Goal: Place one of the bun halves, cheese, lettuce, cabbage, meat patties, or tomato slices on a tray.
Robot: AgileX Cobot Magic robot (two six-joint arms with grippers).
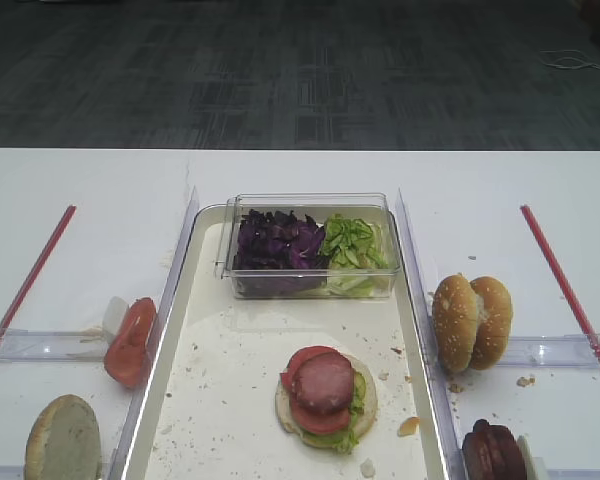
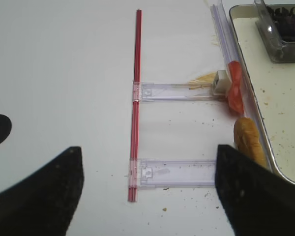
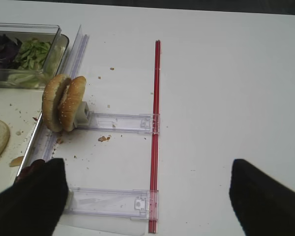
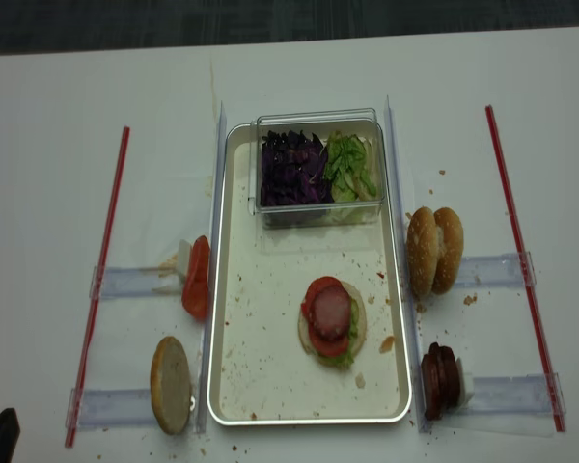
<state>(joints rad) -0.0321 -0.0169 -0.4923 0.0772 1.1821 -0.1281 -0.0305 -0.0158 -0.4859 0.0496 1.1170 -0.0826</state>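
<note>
**Both tools wait beside a half-built burger**

The left tool [image 2: 147, 196] hangs released, tomato slices [image 2: 235, 87] ahead to its right. On the tray [image 1: 230, 330], a patty [image 1: 324, 382] tops the stack. The right tool [image 3: 147, 196], also spread wide, has the upright bun halves [image 3: 64, 102] ahead-left, nearer it.

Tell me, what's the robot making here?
A burger. On the tray lies a bun half with lettuce, tomato and a meat patty stacked on it. Nothing is being held: the right gripper and left gripper hang open above the table, off to the sides. More buns, patties and tomato slices wait beside the tray.
</note>
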